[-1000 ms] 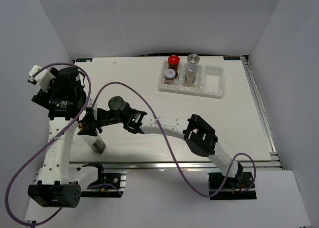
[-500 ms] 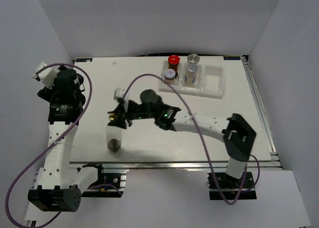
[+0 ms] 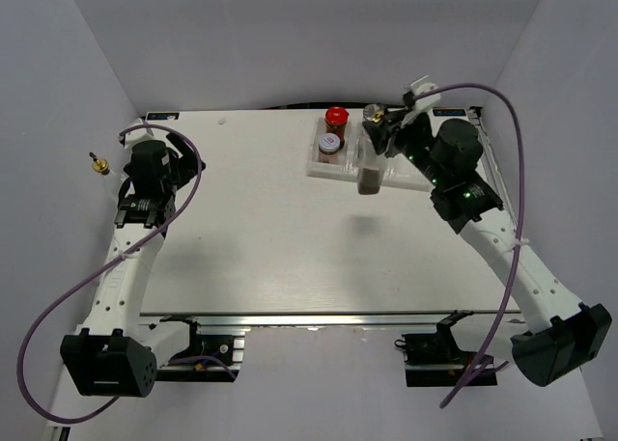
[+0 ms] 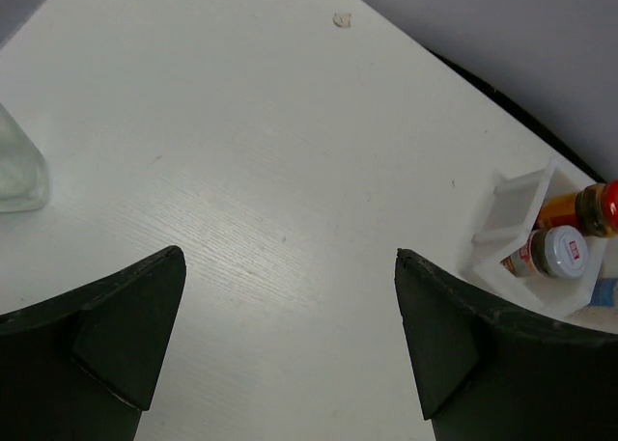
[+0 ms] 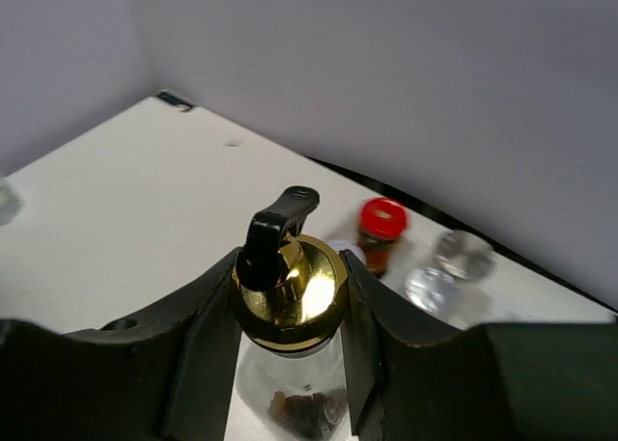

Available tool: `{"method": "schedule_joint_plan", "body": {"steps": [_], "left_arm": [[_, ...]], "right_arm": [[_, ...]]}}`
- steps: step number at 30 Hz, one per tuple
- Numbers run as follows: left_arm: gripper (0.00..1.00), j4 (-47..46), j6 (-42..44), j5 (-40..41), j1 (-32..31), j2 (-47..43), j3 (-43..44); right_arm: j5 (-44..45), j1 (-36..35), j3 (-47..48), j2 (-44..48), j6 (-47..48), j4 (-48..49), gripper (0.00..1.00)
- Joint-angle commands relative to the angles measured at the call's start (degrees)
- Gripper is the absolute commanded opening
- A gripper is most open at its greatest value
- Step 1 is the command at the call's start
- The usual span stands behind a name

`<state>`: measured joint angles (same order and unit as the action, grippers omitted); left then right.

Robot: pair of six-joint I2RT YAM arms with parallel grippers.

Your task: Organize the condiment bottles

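My right gripper (image 3: 383, 135) is shut on a slim clear gold-capped bottle with a dark bottom (image 3: 370, 176) and holds it in the air over the white tray (image 3: 415, 158). In the right wrist view the fingers (image 5: 217, 316) clamp its gold cap (image 5: 290, 289). The tray holds a dark red-capped jar (image 3: 336, 121), a short pale-lidded jar (image 3: 329, 145) and a clear silver-capped bottle (image 3: 373, 114), partly hidden. My left gripper (image 4: 290, 344) is open and empty at the far left. A second clear gold-capped bottle (image 3: 96, 160) stands at the table's left edge (image 4: 14, 171).
The tray's right compartment holds nothing. The tray also shows in the left wrist view (image 4: 521, 219), with the red-capped jar (image 4: 589, 209) and pale-lidded jar (image 4: 560, 253). Grey walls close in the table at the back and both sides.
My right arm has carried the dark-bottomed bottle from the front left of the table up and over to the tray at the back right. My left arm has stayed at the left, its gripper swinging right and lower.
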<state>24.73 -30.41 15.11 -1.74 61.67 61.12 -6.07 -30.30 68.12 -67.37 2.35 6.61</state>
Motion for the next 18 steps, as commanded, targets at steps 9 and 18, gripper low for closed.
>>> {"method": "schedule_joint_plan", "body": {"steps": [9, 18], "left_arm": [[0.98, -3.9, 1.4, 0.7, -0.5, -0.1, -2.9], [0.98, -4.9, 1.1, 3.3, -0.5, 1.8, -1.7]], "right_arm": [[3.1, 20.6, 10.7, -6.2, 0.5, -3.2, 0.0], [9.2, 23.4, 14.1, -15.1, 3.6, 4.9, 0.0]]}}
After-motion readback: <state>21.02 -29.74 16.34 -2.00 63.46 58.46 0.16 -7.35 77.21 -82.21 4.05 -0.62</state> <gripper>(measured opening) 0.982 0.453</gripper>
